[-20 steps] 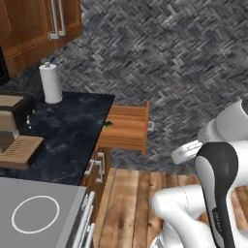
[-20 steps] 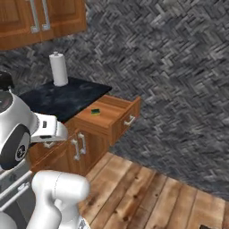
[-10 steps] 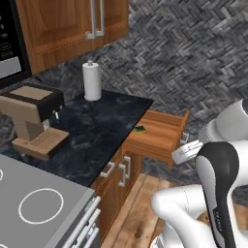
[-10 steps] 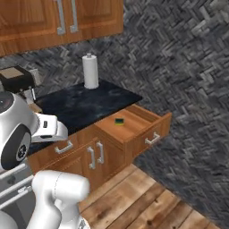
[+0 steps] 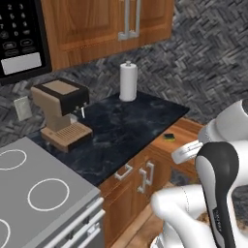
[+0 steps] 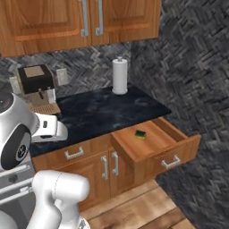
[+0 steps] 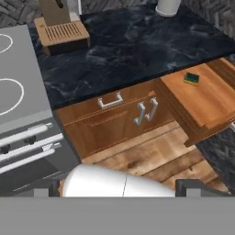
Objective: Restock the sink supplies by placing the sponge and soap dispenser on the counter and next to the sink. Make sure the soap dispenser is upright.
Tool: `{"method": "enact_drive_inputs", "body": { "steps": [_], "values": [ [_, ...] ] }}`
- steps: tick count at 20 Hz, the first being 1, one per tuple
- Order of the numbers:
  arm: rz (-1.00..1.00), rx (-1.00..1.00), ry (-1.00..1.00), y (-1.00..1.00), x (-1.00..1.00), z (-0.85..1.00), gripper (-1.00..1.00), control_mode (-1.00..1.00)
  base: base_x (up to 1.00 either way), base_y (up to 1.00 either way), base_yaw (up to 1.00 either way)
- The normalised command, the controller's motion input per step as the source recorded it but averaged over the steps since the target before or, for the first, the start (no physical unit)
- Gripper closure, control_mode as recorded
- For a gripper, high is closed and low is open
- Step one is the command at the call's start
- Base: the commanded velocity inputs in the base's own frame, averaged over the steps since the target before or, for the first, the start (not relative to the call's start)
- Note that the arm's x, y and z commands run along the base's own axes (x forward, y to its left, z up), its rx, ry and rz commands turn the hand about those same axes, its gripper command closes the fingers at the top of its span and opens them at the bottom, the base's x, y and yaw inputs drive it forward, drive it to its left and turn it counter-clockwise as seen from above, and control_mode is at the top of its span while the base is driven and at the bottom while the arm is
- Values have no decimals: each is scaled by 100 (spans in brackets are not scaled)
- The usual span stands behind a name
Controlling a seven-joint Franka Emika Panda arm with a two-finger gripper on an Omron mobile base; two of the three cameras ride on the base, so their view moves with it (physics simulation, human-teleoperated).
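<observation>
The sponge lies flat inside the open drawer, toward its back left corner, green scrubbing layer up; the drawer projects from the cabinet run at the right end of the counter. In the hand view the sponge sits far and to the right of the gripper, well apart from it, long axis running obliquely across the drawer floor. The fingers stand fully apart, holding nothing and touching nothing. Judgement: the coming move is a reach rightward and down into the drawer. Neither soap dispenser nor sink can be located.
</observation>
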Motion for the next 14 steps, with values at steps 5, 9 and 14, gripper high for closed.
{"method": "enact_drive_inputs", "body": {
  "steps": [5, 9, 14],
  "values": [
    [0, 0, 0, 0, 0, 0, -100, 100, 21, -40, 41],
    [0, 0, 0, 0, 0, 0, -100, 100, 29, -24, 36],
    [0, 0, 0, 0, 0, 0, -100, 100, 35, -39, 34]
  ]
}}
